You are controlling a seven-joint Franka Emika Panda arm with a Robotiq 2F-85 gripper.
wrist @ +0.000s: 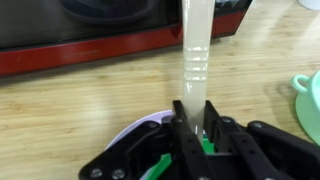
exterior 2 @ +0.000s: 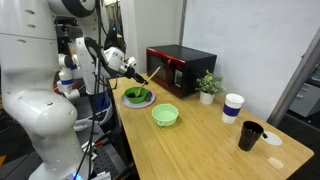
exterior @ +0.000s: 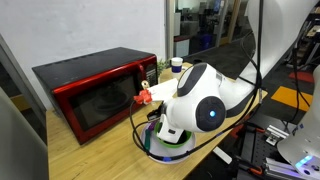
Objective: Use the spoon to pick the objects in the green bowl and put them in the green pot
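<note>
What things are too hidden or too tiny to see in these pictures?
- Spoon end: in the wrist view, cut off by the top edge.
- Inside the green pot: too small in an exterior view. The gripper covers it in the wrist view.
- What's in the green bowl: too small, and cut off by the wrist view's right edge.
- The robot arm hides the bowl in an exterior view.

Bright even indoor light; small, soft frames
</note>
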